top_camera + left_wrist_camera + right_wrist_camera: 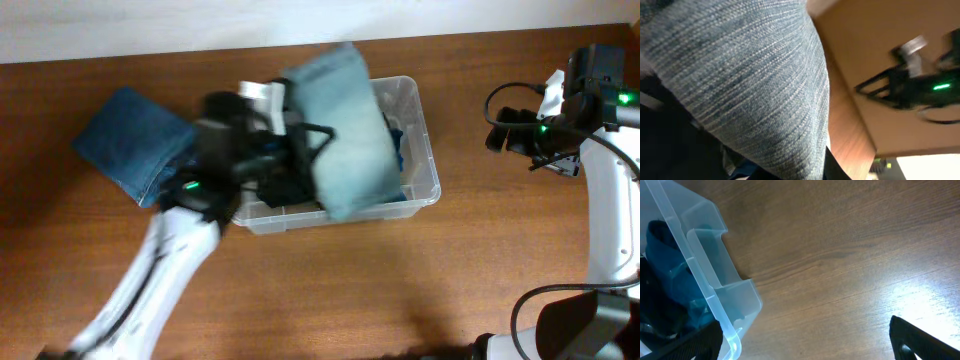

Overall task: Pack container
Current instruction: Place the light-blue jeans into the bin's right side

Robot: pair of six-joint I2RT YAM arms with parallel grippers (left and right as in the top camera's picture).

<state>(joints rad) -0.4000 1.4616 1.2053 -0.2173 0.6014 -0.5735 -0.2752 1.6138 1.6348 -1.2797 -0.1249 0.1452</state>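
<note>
The clear plastic container (423, 150) stands at the table's middle with dark blue garments (395, 150) inside. My left gripper (300, 150) is over the container, shut on a folded light blue denim garment (345, 130) that it holds above the bin. That garment fills much of the left wrist view (740, 75). My right gripper (520, 130) is open and empty at the right of the table, apart from the container. The right wrist view shows the container's corner (710, 275) with dark blue cloth (670, 280) inside, and the finger tips (805, 340) wide apart over bare wood.
A folded dark blue denim garment (135, 140) lies on the table left of the container. The table's far edge runs along the top. The right arm's cables (510, 100) hang near the right edge.
</note>
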